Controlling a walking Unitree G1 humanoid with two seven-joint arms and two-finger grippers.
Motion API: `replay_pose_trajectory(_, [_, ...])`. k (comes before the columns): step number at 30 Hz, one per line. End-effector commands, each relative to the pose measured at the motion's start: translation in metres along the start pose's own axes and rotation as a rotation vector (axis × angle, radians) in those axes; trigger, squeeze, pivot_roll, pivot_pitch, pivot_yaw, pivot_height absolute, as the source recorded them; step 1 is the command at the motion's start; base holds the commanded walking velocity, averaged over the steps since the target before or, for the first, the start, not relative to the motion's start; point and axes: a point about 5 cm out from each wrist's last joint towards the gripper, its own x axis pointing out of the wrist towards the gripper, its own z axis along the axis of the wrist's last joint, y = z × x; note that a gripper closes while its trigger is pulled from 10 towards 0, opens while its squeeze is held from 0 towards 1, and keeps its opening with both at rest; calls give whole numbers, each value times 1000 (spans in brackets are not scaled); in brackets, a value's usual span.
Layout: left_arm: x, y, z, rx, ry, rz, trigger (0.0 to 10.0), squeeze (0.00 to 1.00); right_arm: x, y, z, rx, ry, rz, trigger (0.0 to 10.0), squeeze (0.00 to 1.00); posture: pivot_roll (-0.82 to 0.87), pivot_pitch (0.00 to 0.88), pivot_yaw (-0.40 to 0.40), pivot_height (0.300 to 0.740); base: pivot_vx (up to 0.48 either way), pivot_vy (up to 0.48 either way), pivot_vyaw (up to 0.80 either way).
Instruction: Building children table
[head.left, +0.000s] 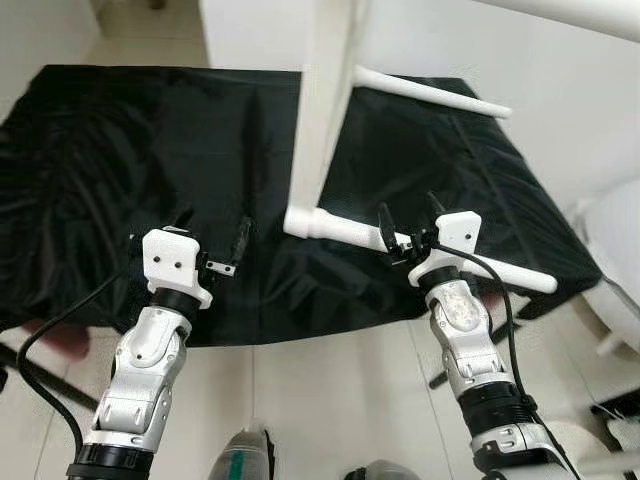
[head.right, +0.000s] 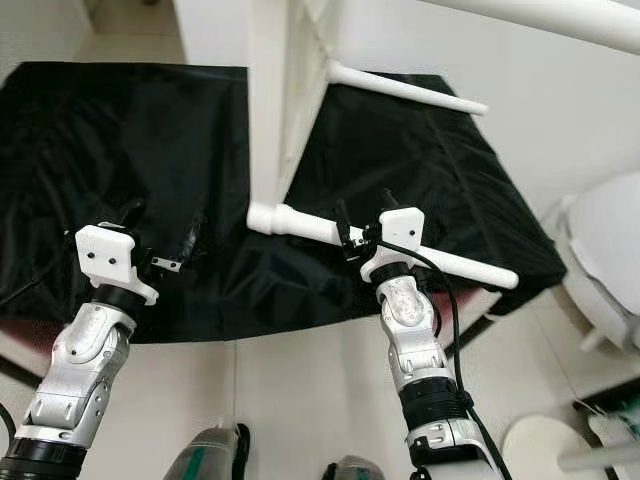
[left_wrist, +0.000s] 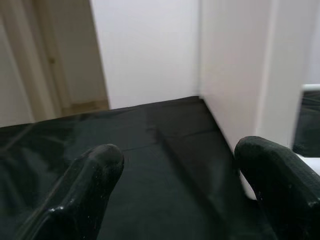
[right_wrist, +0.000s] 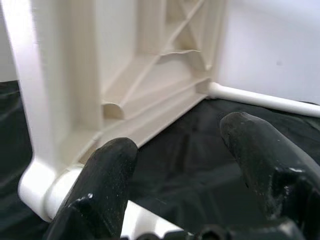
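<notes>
Where its fingers part, right hand (head.left: 408, 232) seemingly empty, above table leg (head.left: 500, 269).

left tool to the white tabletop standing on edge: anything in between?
Nothing visible. The left tool hovers open over the black cloth, and only bare cloth lies between it and the white tabletop standing on edge. The right tool is open above the near leg.
</notes>
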Motion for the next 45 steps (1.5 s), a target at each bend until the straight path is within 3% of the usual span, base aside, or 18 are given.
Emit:
replay_pose_trajectory(1, [0,-3,0,-9,3,-33,10000,0,1,-2,0,-10,5,-7,10000,0,40,0,-37,740,0,0,800])
replay_pose_trajectory(45, [0,0,2,-5,4,-46,10000,0,0,-2,-3,35,7,-39,10000,0,47,0,-24,740,0,0,18])
